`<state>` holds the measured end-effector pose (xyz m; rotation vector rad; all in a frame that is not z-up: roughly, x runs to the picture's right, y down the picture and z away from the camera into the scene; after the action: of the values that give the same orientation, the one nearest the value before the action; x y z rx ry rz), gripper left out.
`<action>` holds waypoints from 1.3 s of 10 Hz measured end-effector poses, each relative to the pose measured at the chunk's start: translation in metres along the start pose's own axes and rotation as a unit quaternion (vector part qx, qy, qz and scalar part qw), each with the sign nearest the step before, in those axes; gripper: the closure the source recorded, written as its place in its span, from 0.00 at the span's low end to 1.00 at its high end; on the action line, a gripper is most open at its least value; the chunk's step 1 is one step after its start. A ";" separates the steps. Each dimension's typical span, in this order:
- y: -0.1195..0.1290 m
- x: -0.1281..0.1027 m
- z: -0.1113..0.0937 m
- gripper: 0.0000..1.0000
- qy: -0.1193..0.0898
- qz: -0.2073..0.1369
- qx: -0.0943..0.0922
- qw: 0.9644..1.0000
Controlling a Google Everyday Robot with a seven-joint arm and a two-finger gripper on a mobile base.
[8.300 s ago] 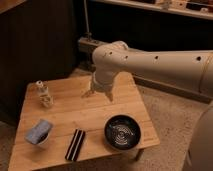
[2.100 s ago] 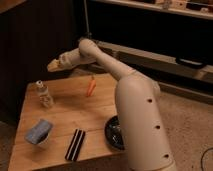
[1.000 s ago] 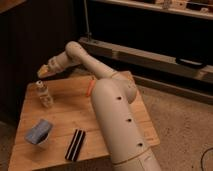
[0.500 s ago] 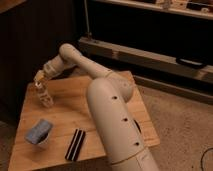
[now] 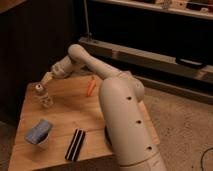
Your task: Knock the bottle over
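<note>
1. Bottle (image 5: 44, 96) upright near the far-left corner of the wooden table (image 5: 65, 120), white cap up.
2. Gripper (image 5: 46, 78) just above and behind the cap, close to the far edge.
3. Orange object (image 5: 91, 87) lying near the far edge, right of both.
4. White cup with blue cloth (image 5: 39, 132) and black bar (image 5: 76, 144) toward the near edge.

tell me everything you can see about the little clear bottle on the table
The small clear bottle with a white cap stands upright near the far left corner of the light wooden table. Its body looks like see-through glass or plastic with a pale label. Only the tabletop touches it. The robot's pincer hovers just above and behind it, apart from the cap.
</note>
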<state>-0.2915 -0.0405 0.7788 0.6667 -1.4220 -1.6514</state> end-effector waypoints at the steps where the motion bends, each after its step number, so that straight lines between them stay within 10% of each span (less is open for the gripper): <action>1: -0.007 -0.018 -0.023 1.00 -0.001 -0.011 0.004 1.000; 5: -0.009 -0.049 -0.074 1.00 0.036 -0.011 -0.005 0.999; 13: -0.010 -0.034 -0.072 0.95 0.055 -0.007 -0.009 0.998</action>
<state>-0.2170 -0.0493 0.7489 0.7480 -1.3263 -1.6114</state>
